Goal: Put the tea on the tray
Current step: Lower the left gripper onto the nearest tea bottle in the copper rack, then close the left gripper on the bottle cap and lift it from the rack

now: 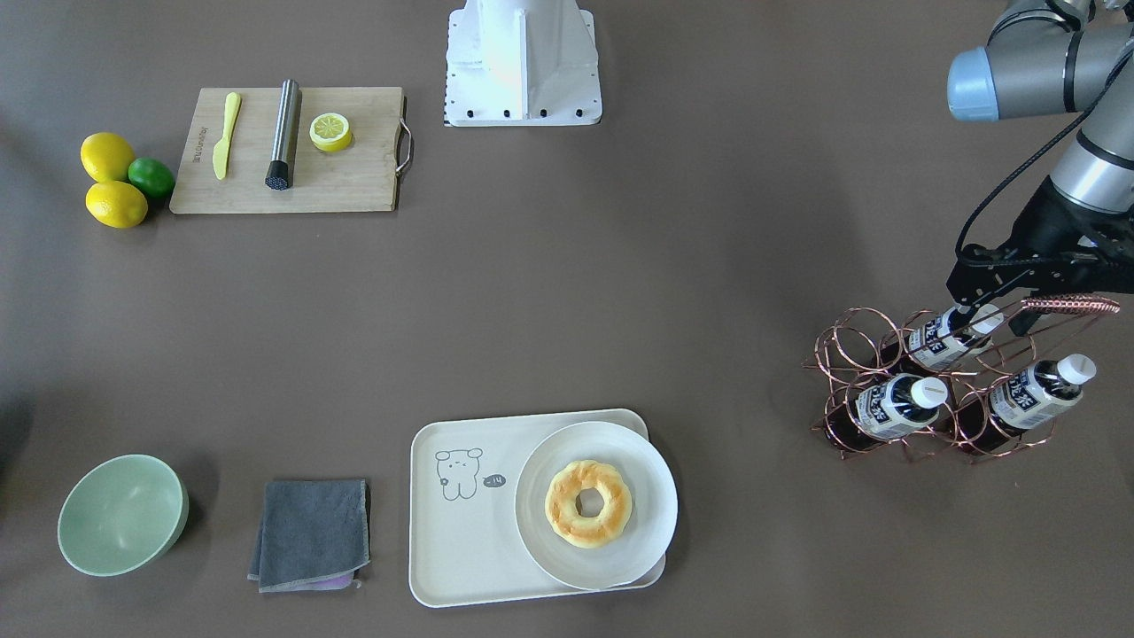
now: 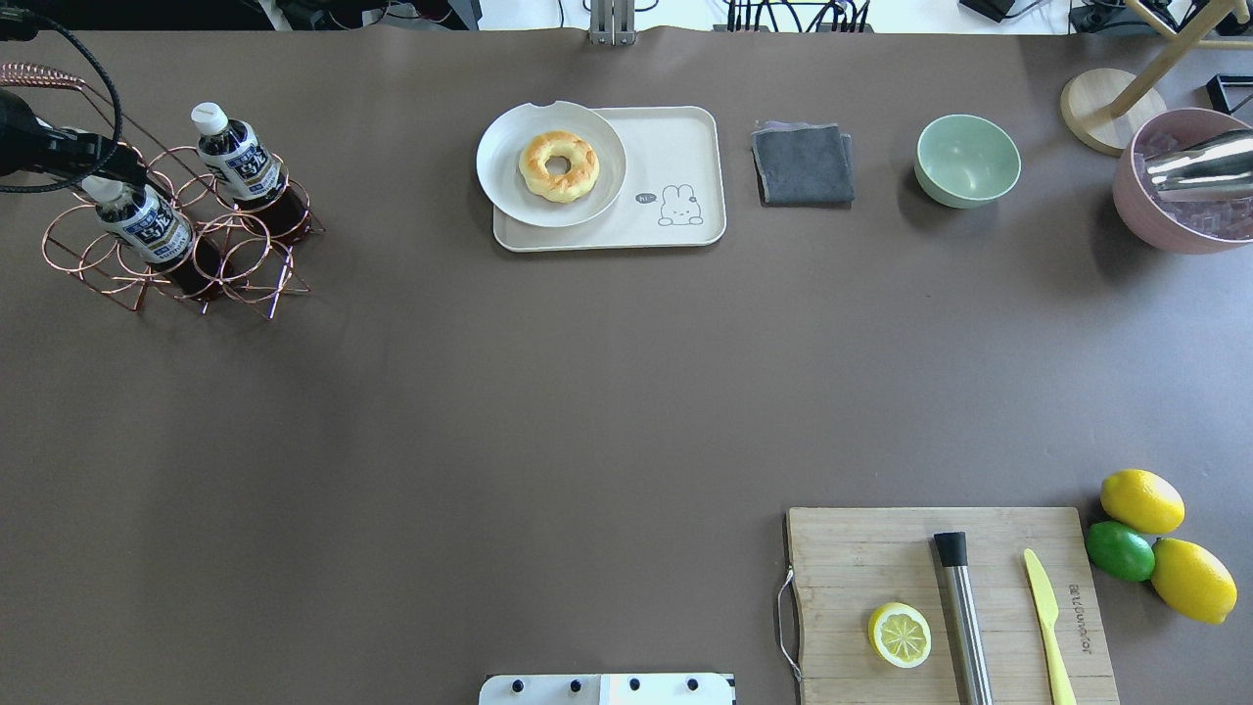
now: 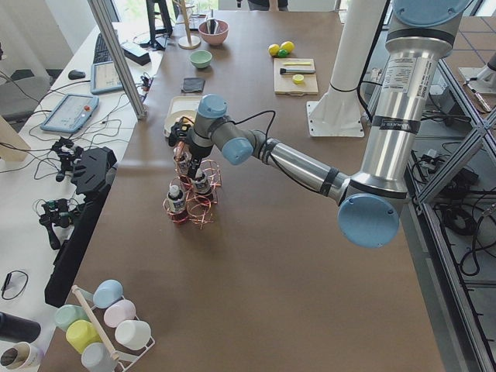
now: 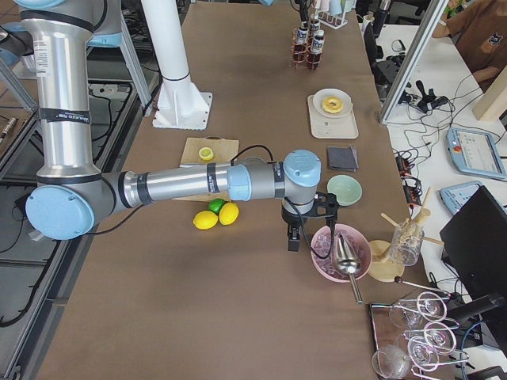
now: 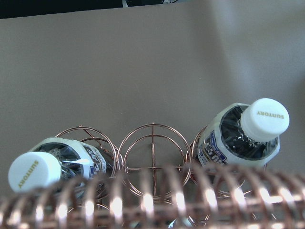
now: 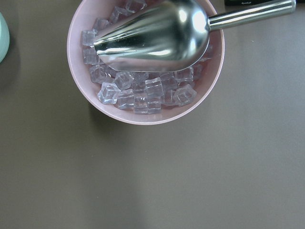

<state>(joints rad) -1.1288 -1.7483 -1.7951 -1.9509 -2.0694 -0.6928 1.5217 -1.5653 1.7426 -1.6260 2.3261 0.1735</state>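
Three alike tea bottles lie in a copper wire rack at the table's left end. My left gripper is at the white cap of the top tea bottle, a finger on either side, apparently open. The two lower bottles show in the left wrist view, without fingers. The cream tray with the bear drawing sits at the far middle. My right gripper hovers over a pink ice bowl; it is open.
A white plate with a doughnut covers half the tray. A grey cloth and green bowl lie beside it. The pink ice bowl holds a metal scoop. A cutting board, lemons and a lime are near the base.
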